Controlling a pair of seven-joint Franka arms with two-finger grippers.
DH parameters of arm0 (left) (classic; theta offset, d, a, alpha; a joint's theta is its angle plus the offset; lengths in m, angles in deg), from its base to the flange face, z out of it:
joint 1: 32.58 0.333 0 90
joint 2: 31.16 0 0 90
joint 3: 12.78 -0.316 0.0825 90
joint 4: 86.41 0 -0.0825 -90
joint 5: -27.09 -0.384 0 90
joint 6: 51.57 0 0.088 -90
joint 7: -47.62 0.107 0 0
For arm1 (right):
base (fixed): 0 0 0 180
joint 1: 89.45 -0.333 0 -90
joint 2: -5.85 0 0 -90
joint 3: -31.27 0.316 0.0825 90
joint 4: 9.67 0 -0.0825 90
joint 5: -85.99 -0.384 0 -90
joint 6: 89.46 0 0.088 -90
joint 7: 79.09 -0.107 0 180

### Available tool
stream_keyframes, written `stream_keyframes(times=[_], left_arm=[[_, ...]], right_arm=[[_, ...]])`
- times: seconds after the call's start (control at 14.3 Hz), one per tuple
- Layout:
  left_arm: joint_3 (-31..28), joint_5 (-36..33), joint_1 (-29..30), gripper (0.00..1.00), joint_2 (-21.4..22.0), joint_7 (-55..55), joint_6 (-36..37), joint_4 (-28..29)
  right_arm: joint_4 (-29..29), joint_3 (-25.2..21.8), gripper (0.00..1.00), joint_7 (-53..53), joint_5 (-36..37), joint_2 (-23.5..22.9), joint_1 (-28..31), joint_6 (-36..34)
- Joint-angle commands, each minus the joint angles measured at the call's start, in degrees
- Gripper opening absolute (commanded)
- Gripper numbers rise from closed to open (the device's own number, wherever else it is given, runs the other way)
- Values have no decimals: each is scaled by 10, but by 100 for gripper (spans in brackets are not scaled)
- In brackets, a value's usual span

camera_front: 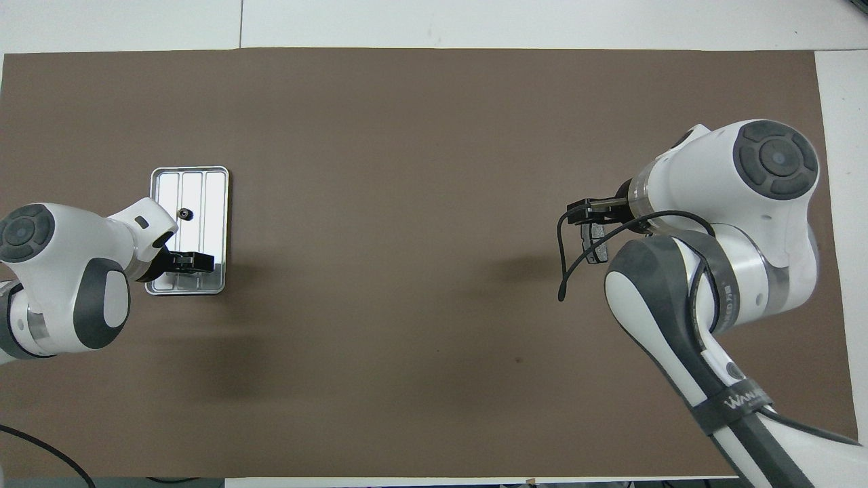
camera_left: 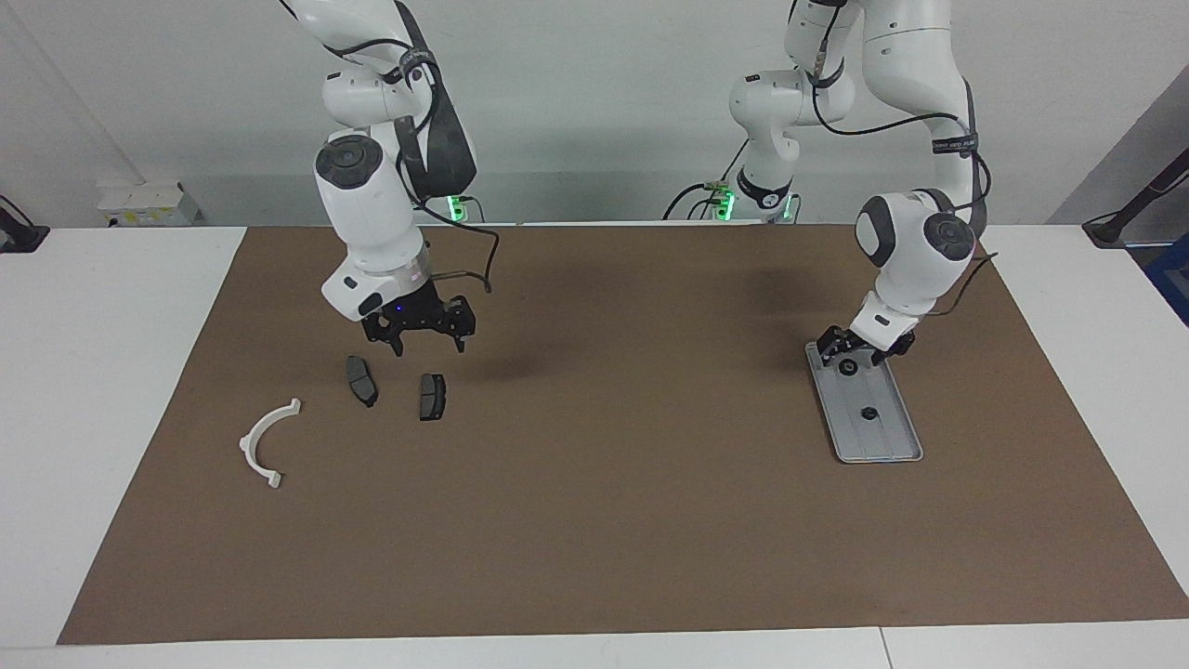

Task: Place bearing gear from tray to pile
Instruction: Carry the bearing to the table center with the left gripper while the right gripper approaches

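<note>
The left gripper (camera_left: 849,356) hangs low over the end of the flat silver-grey rectangular metal tray (camera_left: 887,435) that lies nearest the robots, at the left arm's end of the worktop (camera_left: 594,520), which is covered by a brown sheet. Between its fingers (camera_left: 829,342) sits a small dark round part (camera_left: 847,367), one bearing gear; whether the fingers actually pinch it or merely bracket it, I cannot tell from either view. In the overhead view the left gripper (camera_front: 192,261) covers that same end of the ridged tray (camera_front: 215,203).

A second small dark bearing gear (camera_left: 869,413) lies loose on the tray floor, farther from the robots than the gripper and near the tray's middle; from above it shows as a dark dot (camera_front: 183,214) on one of the lengthwise lanes.

At the right arm's end, the right gripper (camera_left: 420,327) is up in the air over the pile, its fingers (camera_left: 461,336) spread apart with nothing between them. Under it lie two dark grey brake pads (camera_left: 361,380) and (camera_left: 432,397), side by side but apart. Farther from the robots, and more toward the worktop's edge, rests a white curved half-ring bracket (camera_left: 265,442), well apart from the pads.
</note>
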Motion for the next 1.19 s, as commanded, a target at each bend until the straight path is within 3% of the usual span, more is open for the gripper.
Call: stream_keyframes(times=[0.0,0.07,0.14,0.35,0.63,0.84,1.12], left_arm=[[-1,2,-5,44,-1,0,-18,10],[-1,2,-5,8,-1,-1,-16,9],[-1,3,-5,0,-1,-1,-12,7],[0,7,-5,0,4,-3,51,-36],[10,34,-13,0,7,-37,242,-201],[15,40,-106,0,-3,-227,277,-273],[13,37,-271,0,-22,-426,222,-267]], right_arm=[[2,0,100,-3,-14,-13,0,18],[2,0,100,-3,-14,-15,1,18],[2,0,100,-3,-13,-16,4,17],[3,0,100,-3,-12,-16,7,19],[3,-1,100,0,-12,-16,15,17],[1,-1,100,4,-11,-16,16,17],[-1,-1,100,11,-10,-15,21,12]])
